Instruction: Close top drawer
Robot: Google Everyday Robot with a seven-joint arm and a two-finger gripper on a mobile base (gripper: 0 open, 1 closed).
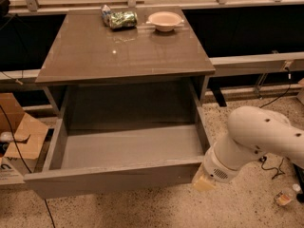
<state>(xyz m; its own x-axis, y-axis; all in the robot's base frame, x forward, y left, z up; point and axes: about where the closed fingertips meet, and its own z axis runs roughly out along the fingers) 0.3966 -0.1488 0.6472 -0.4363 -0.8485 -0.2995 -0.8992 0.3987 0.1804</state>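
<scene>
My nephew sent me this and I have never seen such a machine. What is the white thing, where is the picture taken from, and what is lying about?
The white rounded shape is the arm of a mobile robot. There is only one camera; it looks down on a grey cabinet from the front, and where it is mounted is not known. The top drawer is pulled far out, and nothing shows inside it. The arm's tan tip is the gripper, a two-finger clamp, low at the right end of the drawer's front. It seems to hold nothing. At the back of the glossy brown top lie a green packet and a pale bowl. A cardboard box stands on the floor at the left.
</scene>
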